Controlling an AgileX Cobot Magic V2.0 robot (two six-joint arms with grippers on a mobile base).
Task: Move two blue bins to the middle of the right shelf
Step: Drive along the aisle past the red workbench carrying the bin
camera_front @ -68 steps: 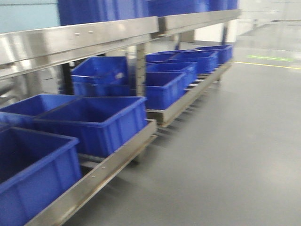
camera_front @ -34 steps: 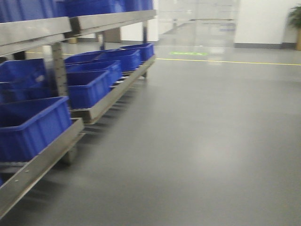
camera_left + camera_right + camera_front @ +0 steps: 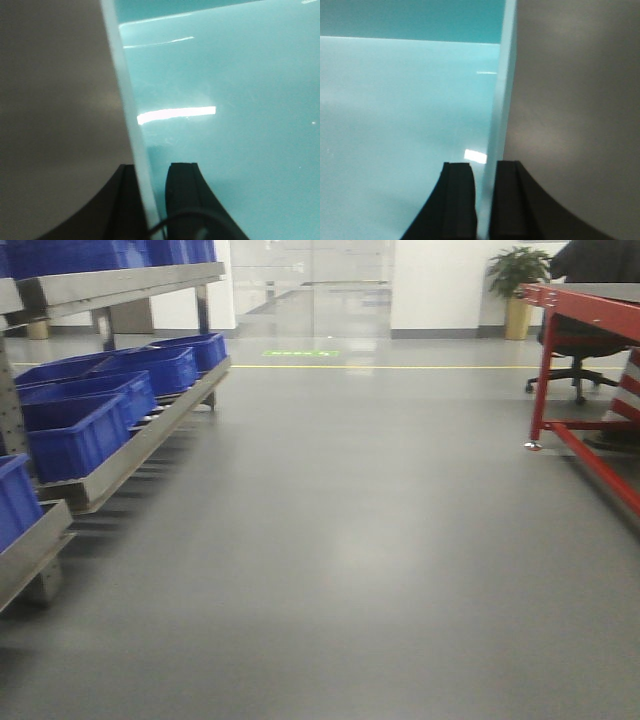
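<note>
bin [image 3: 225, 75]: glossy teal, pale rim | left hand [image 3: 152, 170], right hand [image 3: 483, 166]: clamped

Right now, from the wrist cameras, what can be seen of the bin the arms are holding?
The bin shows only close up: smooth, glossy plastic that reads teal here, with light glints on its inside. One thin, pale-edged wall runs between the dark fingers of the left gripper, another between those of the right gripper. Grey floor lies outside it.
</note>
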